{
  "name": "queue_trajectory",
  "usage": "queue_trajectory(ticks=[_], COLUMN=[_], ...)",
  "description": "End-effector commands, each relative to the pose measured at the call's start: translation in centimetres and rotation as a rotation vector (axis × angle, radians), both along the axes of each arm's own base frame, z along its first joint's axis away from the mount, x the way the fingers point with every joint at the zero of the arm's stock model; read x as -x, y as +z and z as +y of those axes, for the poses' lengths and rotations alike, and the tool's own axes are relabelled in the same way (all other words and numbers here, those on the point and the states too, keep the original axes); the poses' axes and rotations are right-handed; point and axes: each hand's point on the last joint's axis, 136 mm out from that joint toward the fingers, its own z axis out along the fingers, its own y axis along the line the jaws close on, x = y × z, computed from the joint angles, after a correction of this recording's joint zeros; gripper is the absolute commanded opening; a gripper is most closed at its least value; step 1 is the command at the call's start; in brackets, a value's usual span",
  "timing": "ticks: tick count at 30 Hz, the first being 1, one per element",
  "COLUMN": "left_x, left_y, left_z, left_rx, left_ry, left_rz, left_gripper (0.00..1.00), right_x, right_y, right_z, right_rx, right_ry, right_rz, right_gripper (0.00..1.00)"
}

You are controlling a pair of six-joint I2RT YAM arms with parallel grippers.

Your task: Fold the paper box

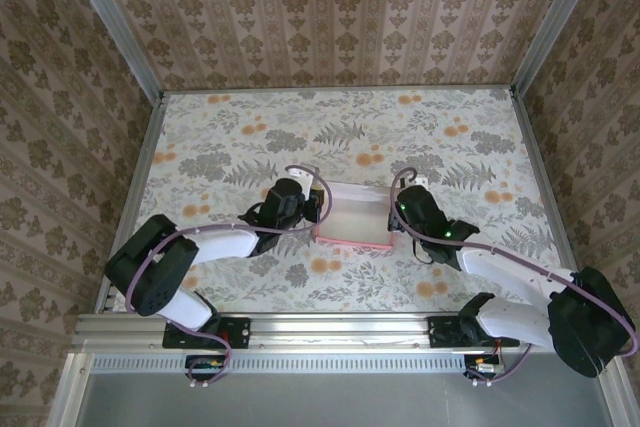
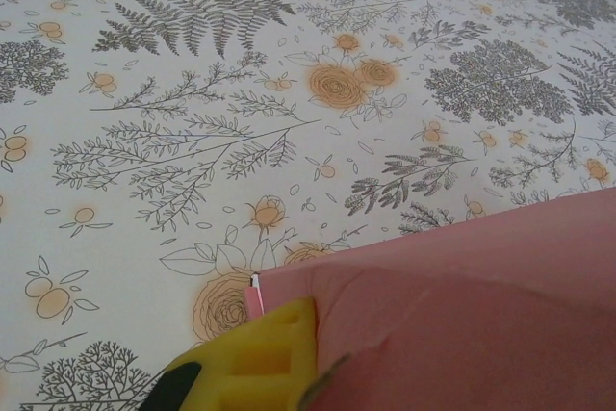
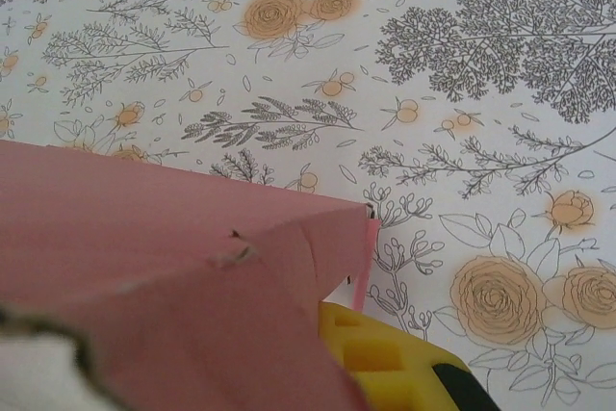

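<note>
The paper box (image 1: pixel 352 215) is seen near the middle of the flowered tabletop (image 1: pixel 250 137), pale inner side up, between the two arms. Its left edge is clamped by the closed left gripper (image 1: pixel 315 209) and its right edge by the closed right gripper (image 1: pixel 397 212). In each wrist view a yellow finger (image 2: pixel 260 363) is pressed against pink card.

The pink paper box (image 2: pixel 462 305) fills the lower right corner, its near corner showing a thin pale edge. A yellow finger (image 2: pixel 255 363) rises from the bottom edge and presses against the pink card just beside that corner. Both are held above a table (image 2: pixel 192 93) covered in grey ferns and orange roses.
</note>
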Motion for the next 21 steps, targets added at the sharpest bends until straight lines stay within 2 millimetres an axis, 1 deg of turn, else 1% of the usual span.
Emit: queue_trajectory(ticks=[1,8,13,17,21], left_x=[1.4,2.5,3.1,3.1,2.8], left_y=[-1.3,-2.7,-3.6,-4.2,-4.4], left_z=[0.2,1.0,1.1,1.1,1.4], left_rx=[-0.017,-0.020,0.009,-0.001,-0.021], left_ry=[-0.002,0.009,0.009,0.012,0.025], left_rz=[0.013,-0.046,-0.062,-0.076,-0.103], left_gripper=[0.00,0.00,0.00,0.00,0.01], right_x=[0.5,1.3,1.8,2.1,2.8], right_y=[-0.4,-1.6,-2.2,-1.9,-1.0], right_z=[-0.4,-0.5,-0.6,-0.7,-0.6], right_rx=[-0.014,-0.035,-0.044,-0.048,-0.067], right_ry=[-0.024,-0.025,-0.031,-0.022,0.008], right_rz=[-0.015,-0.022,-0.022,-0.025,-0.032], right_gripper=[0.01,0.02,0.03,0.07,0.17])
